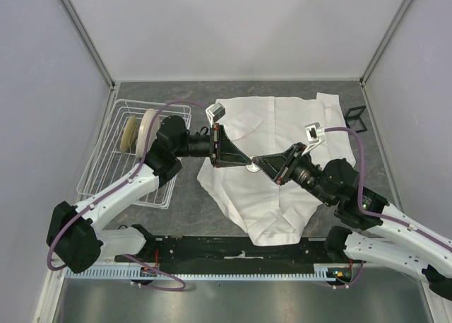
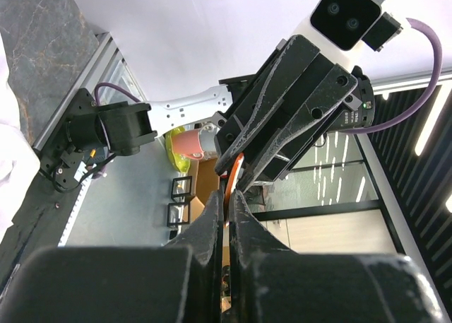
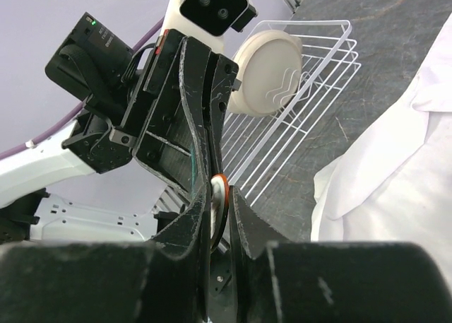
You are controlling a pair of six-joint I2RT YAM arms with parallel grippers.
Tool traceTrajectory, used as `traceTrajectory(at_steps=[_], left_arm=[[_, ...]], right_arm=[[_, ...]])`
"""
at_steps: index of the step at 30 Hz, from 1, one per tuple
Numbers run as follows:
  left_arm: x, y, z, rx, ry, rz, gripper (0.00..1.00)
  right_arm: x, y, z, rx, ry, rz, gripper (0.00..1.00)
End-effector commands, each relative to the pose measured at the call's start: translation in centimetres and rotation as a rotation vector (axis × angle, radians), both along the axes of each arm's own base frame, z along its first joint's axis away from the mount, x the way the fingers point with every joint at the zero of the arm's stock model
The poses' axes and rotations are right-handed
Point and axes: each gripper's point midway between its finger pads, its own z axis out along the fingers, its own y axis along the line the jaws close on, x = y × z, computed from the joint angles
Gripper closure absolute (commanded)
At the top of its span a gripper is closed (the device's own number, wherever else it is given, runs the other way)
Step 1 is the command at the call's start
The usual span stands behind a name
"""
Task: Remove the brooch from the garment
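**Two grippers, one brooch, held clear above the shirt**

My left gripper (image 2: 227,197) is drawn narrow, its fingertips nipping the edge of the tiny round brooch (image 3: 218,193), a pale disc with a coppery rim. My right gripper (image 3: 220,208) meets it tip to tip from the opposite side and is closed on the same disc, which stands edge-on between the two. I judge the double hold is there either to pass so small a thing across without dropping it or to pull its faces apart. I cannot tell which. The large white wrinkled shirt (image 1: 279,121) lies spread on the dark grey bench (image 1: 194,213) beneath both grippers. No cloth shows at my fingertips, so the brooch looks free of it.
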Motion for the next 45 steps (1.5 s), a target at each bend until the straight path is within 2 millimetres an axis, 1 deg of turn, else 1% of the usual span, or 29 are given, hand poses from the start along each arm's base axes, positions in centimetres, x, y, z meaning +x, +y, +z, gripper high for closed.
traceTrajectory(at_steps=[1, 7, 10, 13, 15, 17, 20, 21, 22, 23, 24, 25, 27, 28, 29, 32, 34, 39, 45], left_arm=[[-0.6, 0.1, 3.0, -0.056, 0.018, 0.0, 0.98], [-0.6, 0.1, 2.9, -0.056, 0.03, -0.004, 0.98], [-0.6, 0.1, 3.1, -0.06, 0.033, -0.004, 0.98], [-0.4, 0.0, 3.2, -0.061, 0.033, 0.005, 0.98], [-0.3, 0.0, 2.9, -0.056, 0.039, 0.011, 0.98], [-0.1, -0.2, 2.6, -0.051, 0.041, 0.015, 0.98], [0.1, -0.2, 2.0, -0.033, 0.038, 0.023, 0.98], [0.2, -0.3, 1.6, -0.023, 0.043, 0.026, 0.98], [0.2, -0.2, 1.5, -0.021, 0.033, 0.028, 0.98], [0.3, -0.3, 1.1, -0.014, 0.035, 0.032, 0.98], [0.3, -0.3, 1.0, -0.011, 0.034, 0.032, 0.98], [0.5, -0.3, 0.7, -0.007, 0.024, 0.035, 0.98], [0.6, -0.2, 0.2, 0.0, 0.02, 0.043, 0.98], [0.7, -0.2, 0.1, -0.004, 0.006, 0.044, 0.98], [0.7, -0.1, -0.2, 0.0, 0.005, 0.045, 0.98], [0.9, -0.1, -0.4, 0.003, -0.03, 0.055, 0.98], [1.0, -0.1, -0.5, 0.006, -0.053, 0.062, 0.98], [0.9, -0.1, -0.8, 0.011, -0.068, 0.051, 0.98], [0.8, 0.0, -0.7, 0.007, -0.086, 0.048, 0.98]], right_arm=[[-0.6, 0.9, -3.6, -0.137, -0.015, 0.068, 0.84], [-0.7, 0.6, -4.5, -0.18, -0.035, 0.076, 0.85], [-0.2, 0.5, -4.9, -0.196, -0.033, 0.055, 0.85], [0.1, 0.5, -4.9, -0.172, -0.006, 0.026, 0.82], [0.4, 0.7, -4.7, -0.146, 0.002, 0.016, 0.79], [0.4, 0.9, -5.0, -0.121, 0.041, 0.007, 0.75], [0.4, 0.9, -4.5, -0.069, 0.067, -0.003, 0.71], [0.3, 0.9, -4.2, -0.054, 0.064, -0.002, 0.67], [0.2, 0.6, -3.6, -0.035, 0.062, -0.008, 0.64], [0.2, 0.4, -3.5, -0.024, 0.071, -0.018, 0.59], [0.2, 0.1, -3.2, -0.015, 0.069, -0.025, 0.57], [0.1, -0.4, -2.5, 0.003, 0.064, -0.036, 0.55], [0.0, -0.9, -2.5, -0.005, 0.072, -0.045, 0.49], [-0.1, -1.3, -1.9, 0.005, 0.067, -0.051, 0.48], [-0.3, -1.5, -2.1, -0.007, 0.076, -0.052, 0.44], [-0.7, -2.0, -1.9, 0.003, 0.079, -0.044, 0.4], [-1.1, -2.2, -1.9, 0.009, 0.077, -0.03, 0.4], [-1.4, -2.2, -2.0, 0.02, 0.08, -0.019, 0.49], [-1.1, -1.6, -0.8, 0.03, 0.067, -0.016, 0.57]])
